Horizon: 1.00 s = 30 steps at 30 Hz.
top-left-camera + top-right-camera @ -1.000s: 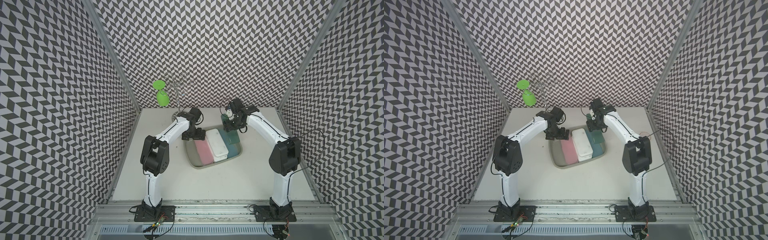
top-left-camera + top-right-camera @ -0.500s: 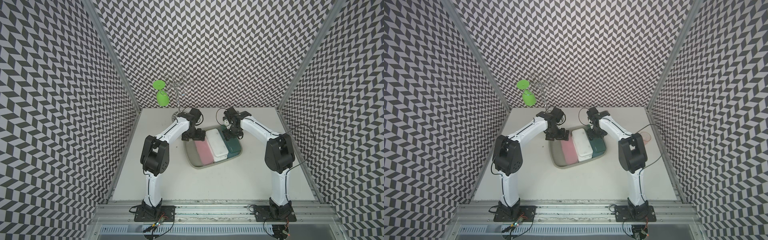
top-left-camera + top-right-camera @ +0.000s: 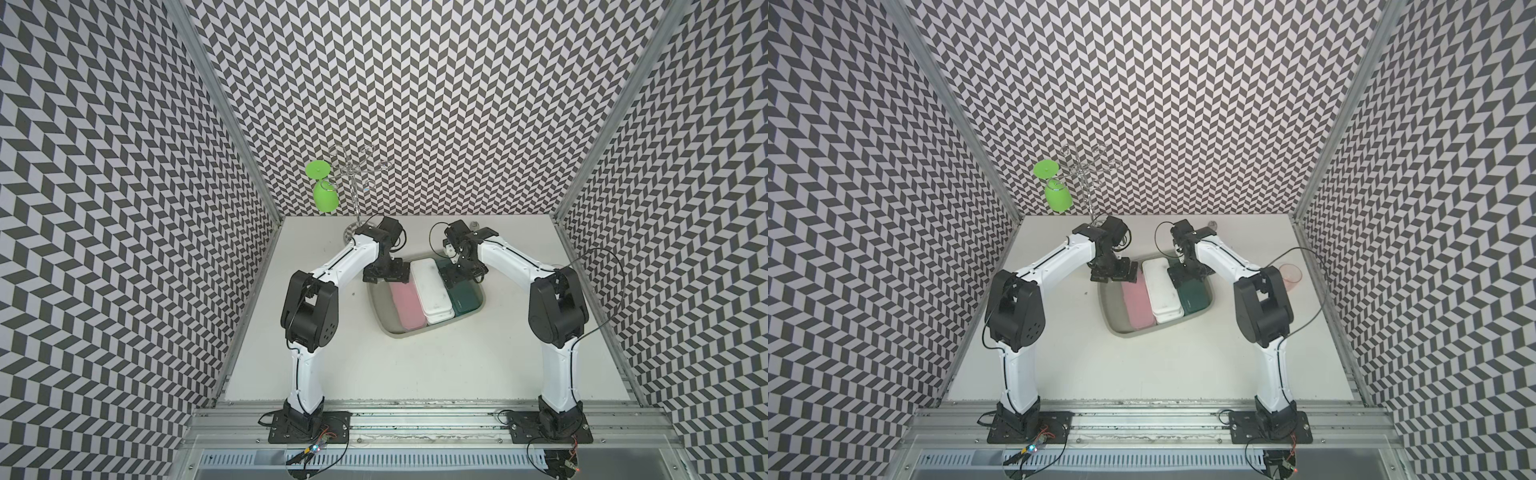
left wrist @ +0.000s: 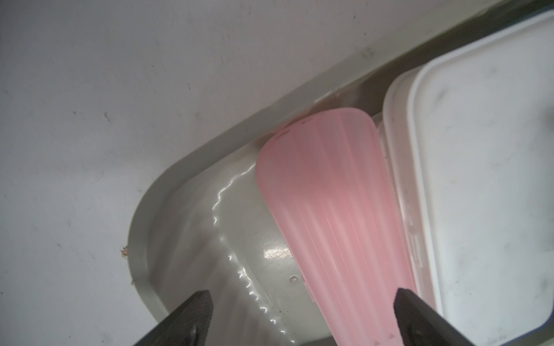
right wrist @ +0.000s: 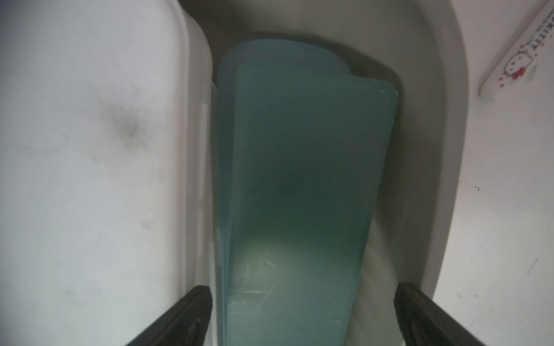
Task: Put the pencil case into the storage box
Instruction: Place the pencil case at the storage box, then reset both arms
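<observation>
A grey storage box (image 3: 380, 303) sits on the white worktop (image 3: 415, 365) and holds three cases lying side by side lengthwise: a pink pencil case (image 3: 407, 305), a white pencil case (image 3: 432, 289) in the middle, and a dark teal pencil case (image 3: 465, 299). All three are inside the box, and in both top views none is held. The left fingers (image 4: 192, 317) hang over the far end of the box, spread wide and gripping nothing. In the left wrist view the pink case runs out from between them, close to one finger, with bare box floor beside the other and the white case just outside. The right fingers (image 5: 186, 314) are also spread wide. They straddle the far end of the teal case with a gap on each side, the taller white case just outside one finger and the box wall outside the other. Past that wall a small white item with a Hello Kitty print (image 5: 515, 60) lies on the worktop. Both arms rise from bases on the near rail and fold at the elbow. The left arm (image 3: 345, 266) and right arm (image 3: 511, 257) reach forward and inward, wrists turned down over the box. Behind the left fingers, near the back wall, a wire rack (image 3: 357, 183) carries a hanging green glass (image 3: 324, 199).
</observation>
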Available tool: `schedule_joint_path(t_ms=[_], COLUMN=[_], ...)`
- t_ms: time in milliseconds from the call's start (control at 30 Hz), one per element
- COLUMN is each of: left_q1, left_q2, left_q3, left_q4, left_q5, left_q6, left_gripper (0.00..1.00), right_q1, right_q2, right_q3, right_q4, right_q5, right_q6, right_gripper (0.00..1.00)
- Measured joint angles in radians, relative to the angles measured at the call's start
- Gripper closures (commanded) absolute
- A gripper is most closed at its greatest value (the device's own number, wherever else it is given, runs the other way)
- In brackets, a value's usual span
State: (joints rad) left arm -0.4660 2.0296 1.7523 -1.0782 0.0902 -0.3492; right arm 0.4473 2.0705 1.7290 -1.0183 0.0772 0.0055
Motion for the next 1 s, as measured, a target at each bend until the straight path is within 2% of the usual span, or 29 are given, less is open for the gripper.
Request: schedule_joint_path(t_ms=[233,367,500,633,700,800,900,1000], left_q1=[0.000,0.006,0.034,0.114,0.167,0.252,0.321,0.334], left_q2=[0.000,-0.009,-0.081,-0.259,-0.362,-0.496,-0.613,-0.718], left_q3=[0.001,0.024,0.023,-0.054,-0.116,-0.247,-0.462,-0.748], left_q4=[0.000,0.004,0.048,0.181,0.268,0.422,0.626,0.879], left_q5=[-0.018,-0.052,-0.080,-0.125,-0.153,-0.188,-0.221,-0.249], left_q6=[-0.005,-0.014,-0.025,-0.040,-0.053,-0.062,-0.029,0.074], left_gripper=[0.00,0.00,0.00,0.00,0.00,0.00,0.00,0.00], right_q1=[-0.007,-0.055,-0.210,-0.380,-0.402,-0.381,-0.365,-0.364], right_q2=[-0.018,-0.072,-0.191,-0.352,-0.410,-0.444,-0.444,-0.448], right_q3=[0.038,0.060,0.020,-0.147,-0.235,-0.341,-0.431,-0.521], right_q4=[-0.001,0.012,0.103,0.271,0.347,0.462,0.559,0.662], right_q5=[0.022,0.020,-0.046,-0.068,-0.042,-0.005,0.013,0.012], right_q6=[0.006,0.025,0.072,0.109,0.116,0.126,0.147,0.161], right_gripper=[0.00,0.01,0.01,0.00,0.00,0.00,0.01,0.01])
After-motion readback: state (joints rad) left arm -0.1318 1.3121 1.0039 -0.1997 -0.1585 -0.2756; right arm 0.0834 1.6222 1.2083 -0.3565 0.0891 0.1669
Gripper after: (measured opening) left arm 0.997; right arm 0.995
